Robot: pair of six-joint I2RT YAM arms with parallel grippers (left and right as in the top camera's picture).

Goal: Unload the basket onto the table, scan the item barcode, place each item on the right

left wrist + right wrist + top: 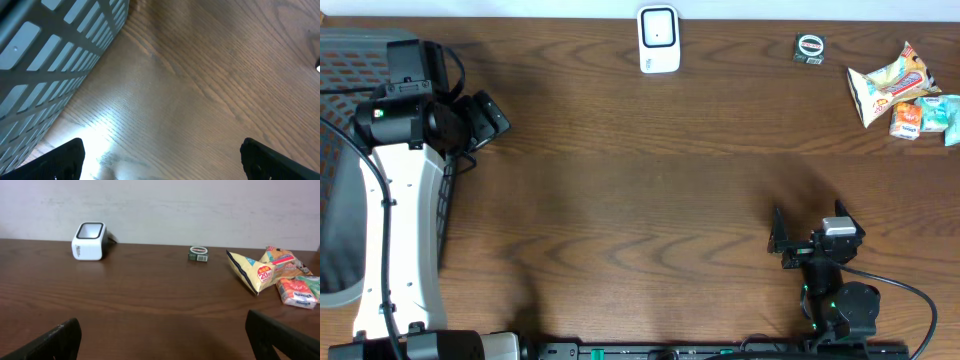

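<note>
**Desk:** How do the jaws stand on your side?

**Operator:** On my screens both sets are wide apart with nothing between them. The left gripper [160,165] hangs over bare table [200,90] at the left edge of the overhead view, just beside the grey mesh basket [50,55]. The right gripper [165,340] sits at the lower right of the overhead view, pointed toward the top of the frame.

**Desk:** And the things to scan?

**Operator:** I see the white scanner [659,40] at top centre, standing upright. A small dark box [809,48] lies to its right, well apart from it. In the upper right corner a yellow snack bag [888,82] lies touching a cluster of small packets [923,115]. I cannot tell which of them is the item.
</note>
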